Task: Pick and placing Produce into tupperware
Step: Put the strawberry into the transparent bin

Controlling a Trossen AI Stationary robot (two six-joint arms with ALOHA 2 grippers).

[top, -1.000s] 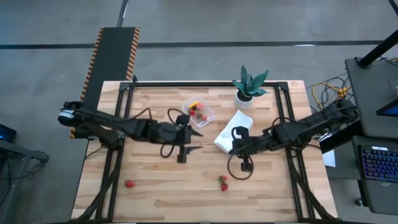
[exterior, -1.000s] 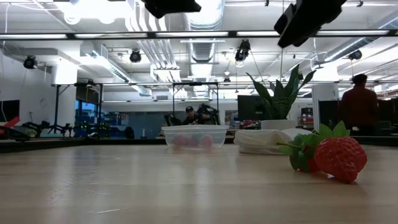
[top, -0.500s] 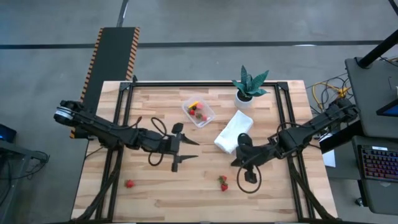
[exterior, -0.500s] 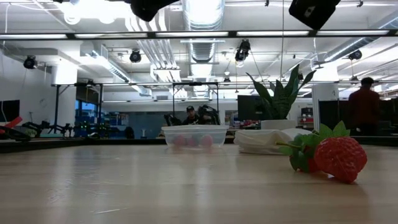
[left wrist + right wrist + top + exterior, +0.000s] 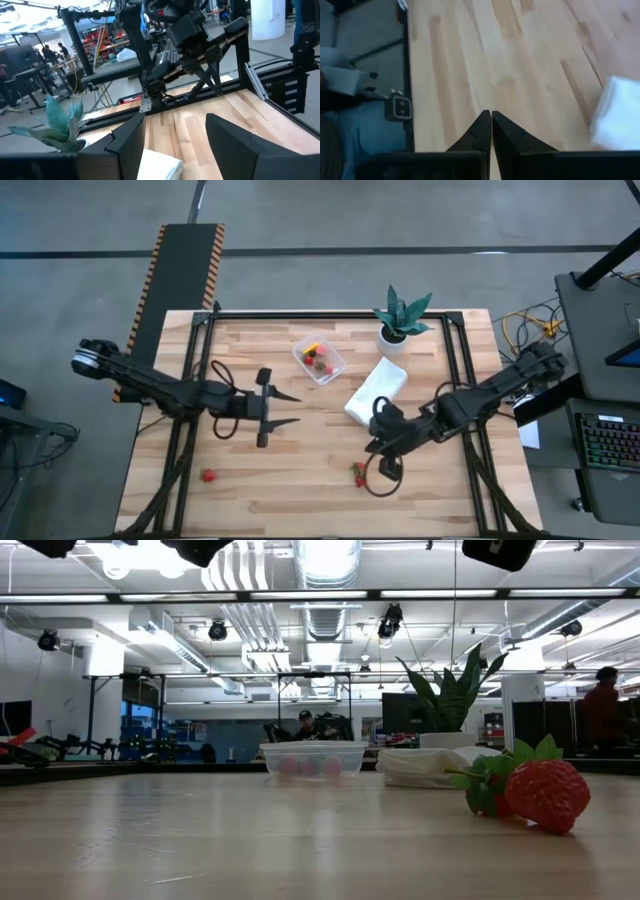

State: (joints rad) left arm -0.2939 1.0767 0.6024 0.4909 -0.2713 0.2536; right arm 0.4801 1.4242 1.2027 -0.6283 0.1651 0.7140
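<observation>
High view: we see the tupperware (image 5: pixel 320 360) on the worktop (image 5: pixel 250 480), strawberries inside; loose strawberries (image 5: pixel 358 473) lie beside the right claw (image 5: pixel 372 448).
Low view: two strawberries lie near, tupperware far behind.
Left wrist view: left claw (image 5: pixel 175 145) stands apart, empty.
Right wrist view: right claw fingers (image 5: pixel 480 131) pressed together, empty.

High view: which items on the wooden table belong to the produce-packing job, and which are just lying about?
Job items:
- small clear plastic tub holding a few toy fruits
- red toy strawberries near the table's front
- lone red toy strawberry at front left

Lying about:
- folded white cloth
- green potted plant in white pot
</observation>
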